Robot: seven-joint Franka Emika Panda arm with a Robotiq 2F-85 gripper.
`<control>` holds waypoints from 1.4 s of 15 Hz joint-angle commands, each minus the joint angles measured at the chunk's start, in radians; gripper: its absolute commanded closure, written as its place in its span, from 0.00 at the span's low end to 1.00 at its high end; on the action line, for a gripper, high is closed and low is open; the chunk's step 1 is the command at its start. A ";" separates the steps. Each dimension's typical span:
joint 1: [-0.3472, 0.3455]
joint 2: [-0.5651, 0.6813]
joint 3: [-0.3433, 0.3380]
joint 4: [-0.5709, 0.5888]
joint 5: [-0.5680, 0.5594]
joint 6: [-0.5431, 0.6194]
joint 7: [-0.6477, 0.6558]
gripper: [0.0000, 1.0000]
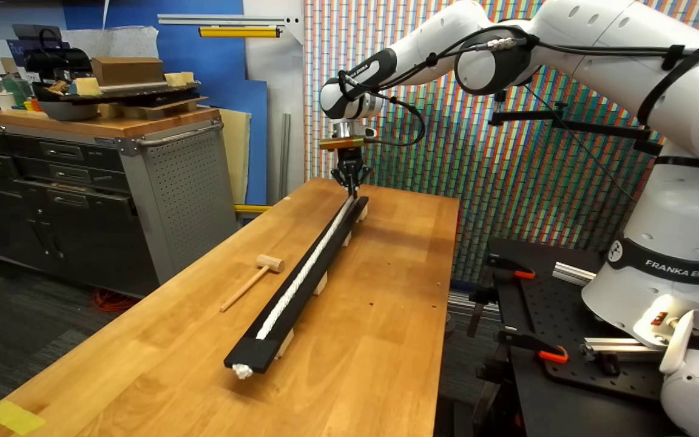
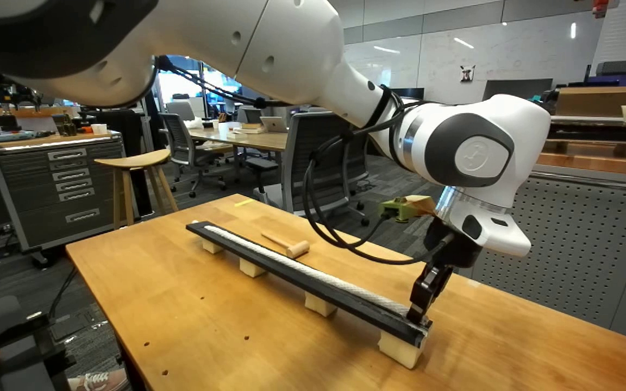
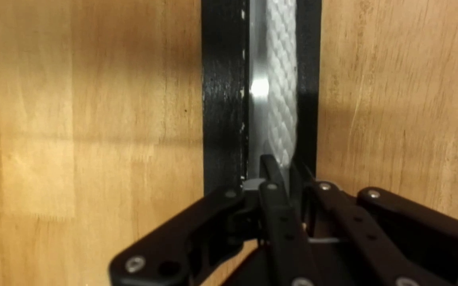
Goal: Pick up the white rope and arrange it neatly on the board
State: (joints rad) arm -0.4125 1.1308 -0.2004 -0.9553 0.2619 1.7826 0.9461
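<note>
The black board (image 1: 299, 297) is a long narrow strip on small light blocks above the tabletop. It also shows in an exterior view (image 2: 345, 302) and in the wrist view (image 3: 223, 99). The white rope (image 1: 306, 270) lies straight along the strip, in a shiny groove in the wrist view (image 3: 282, 71). A frayed white end sticks out past the end away from the gripper. My gripper (image 3: 282, 165) points down at the opposite end of the strip in both exterior views (image 1: 352, 193) (image 2: 415, 315). Its fingers are close together, pinching the rope's end, which they partly hide.
A small wooden mallet (image 1: 269, 263) lies on the table beside the strip. Light blocks (image 2: 400, 347) support the strip along its length. Yellow tape (image 1: 16, 417) is stuck at a table corner. A grey cabinet (image 1: 179, 194) stands past the table's long edge.
</note>
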 commanded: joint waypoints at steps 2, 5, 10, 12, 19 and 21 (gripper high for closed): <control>0.009 -0.041 -0.024 -0.070 -0.021 0.089 -0.014 0.97; 0.009 -0.065 -0.024 -0.113 -0.019 0.127 -0.021 0.97; 0.010 -0.120 -0.020 -0.207 -0.017 0.194 -0.035 0.97; 0.011 -0.143 -0.016 -0.246 -0.020 0.201 -0.055 0.97; 0.016 -0.249 0.011 -0.406 -0.001 0.325 -0.196 0.97; 0.015 -0.276 0.020 -0.449 0.005 0.376 -0.226 0.97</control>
State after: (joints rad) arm -0.3998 0.9414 -0.1869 -1.2877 0.2620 2.0700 0.7812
